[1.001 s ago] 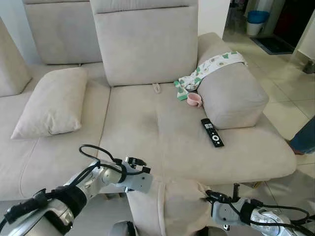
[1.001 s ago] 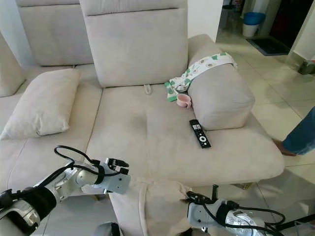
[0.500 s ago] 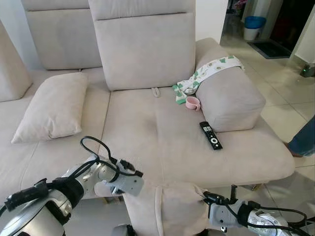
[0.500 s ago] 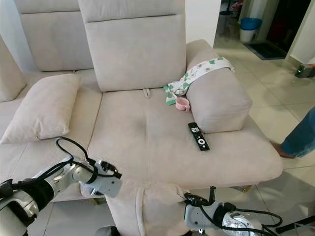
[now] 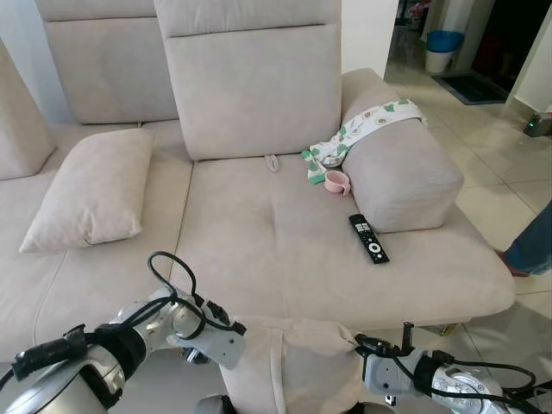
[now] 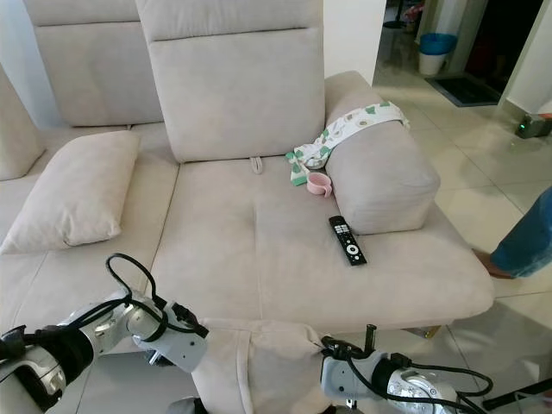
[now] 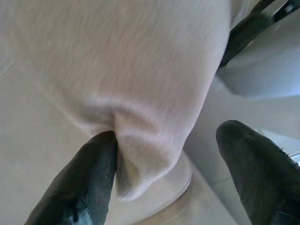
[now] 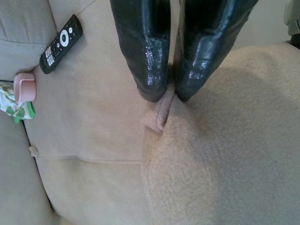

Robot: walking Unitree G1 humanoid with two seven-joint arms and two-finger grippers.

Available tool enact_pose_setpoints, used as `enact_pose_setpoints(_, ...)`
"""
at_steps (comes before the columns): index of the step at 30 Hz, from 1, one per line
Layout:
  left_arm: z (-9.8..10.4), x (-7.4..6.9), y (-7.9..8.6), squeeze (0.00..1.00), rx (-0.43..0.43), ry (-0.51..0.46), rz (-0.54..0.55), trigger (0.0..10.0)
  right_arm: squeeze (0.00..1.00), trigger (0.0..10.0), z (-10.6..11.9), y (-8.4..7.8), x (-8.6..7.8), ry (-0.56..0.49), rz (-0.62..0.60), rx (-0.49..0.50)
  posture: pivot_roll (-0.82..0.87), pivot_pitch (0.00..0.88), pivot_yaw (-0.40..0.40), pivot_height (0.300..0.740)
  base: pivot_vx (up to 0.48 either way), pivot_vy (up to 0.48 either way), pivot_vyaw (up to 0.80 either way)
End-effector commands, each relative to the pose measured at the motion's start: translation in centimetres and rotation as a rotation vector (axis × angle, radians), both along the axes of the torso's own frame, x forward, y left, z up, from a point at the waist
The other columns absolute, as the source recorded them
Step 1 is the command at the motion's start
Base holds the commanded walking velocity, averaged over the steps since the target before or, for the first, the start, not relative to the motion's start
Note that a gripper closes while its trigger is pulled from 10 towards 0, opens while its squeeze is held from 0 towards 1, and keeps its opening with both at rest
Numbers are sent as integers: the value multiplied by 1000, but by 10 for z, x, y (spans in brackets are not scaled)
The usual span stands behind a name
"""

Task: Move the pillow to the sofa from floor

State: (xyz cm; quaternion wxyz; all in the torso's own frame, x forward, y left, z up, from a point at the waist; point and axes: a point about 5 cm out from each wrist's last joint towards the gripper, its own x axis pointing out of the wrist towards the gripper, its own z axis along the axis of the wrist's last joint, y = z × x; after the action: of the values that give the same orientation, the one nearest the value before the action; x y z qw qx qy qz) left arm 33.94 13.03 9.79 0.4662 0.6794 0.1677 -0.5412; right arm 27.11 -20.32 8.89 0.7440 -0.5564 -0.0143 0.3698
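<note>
We are in the lift-and-carry step: the pillow [image 5: 289,362] hangs between our two grippers, low in front of the sofa seat [image 5: 285,250] and not yet resting on it.

The right gripper [image 8: 168,91] is pinched tight on a fold at the pillow's corner, its fingers nearly together. The left gripper [image 7: 164,154] has its fingers spread wide; one fingertip [image 7: 96,159] presses into the fabric at the pillow's other corner, and the other stands apart from it, so we judge this grip to be loose or not yet made.

Next move: secure the left corner, raise both grippers above the seat edge, then carry the pillow forward and set it down.

Obstructions beyond the right gripper: a black remote [image 5: 369,238], a pink cup [image 5: 339,178] and a patterned cloth [image 5: 366,125] draped over the armrest. A second cushion [image 5: 90,190] lies beyond the left gripper. The open middle of the seat, straight ahead, is the best landing area.
</note>
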Motion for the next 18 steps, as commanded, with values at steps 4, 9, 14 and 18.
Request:
enact_pose_setpoints(4, -7, -7, 0, 0, -23, 51, 7, 10000, 0, 0, -1, 4, 1, -2, 14, -9, -53, 100, 83, 565, 0, 0, 0)
enact_pose_setpoints(9, -11, -11, -3, 0, -67, 81, 23, 9569, 0, 0, 1, 10, 6, -30, -2, -2, -50, 92, 87, 565, 0, 0, 0)
enact_pose_setpoints(14, -16, -20, -6, 0, -109, 134, 44, 0, 0, 0, 6, 15, 10, -70, -19, 22, -49, 83, 86, 565, 0, 0, 0)
enact_pose_setpoints(18, -17, -23, -8, 0, -158, 151, 79, 0, 0, 3137, 12, 17, 14, -115, -40, 47, -47, 74, 83, 565, 0, 0, 0)
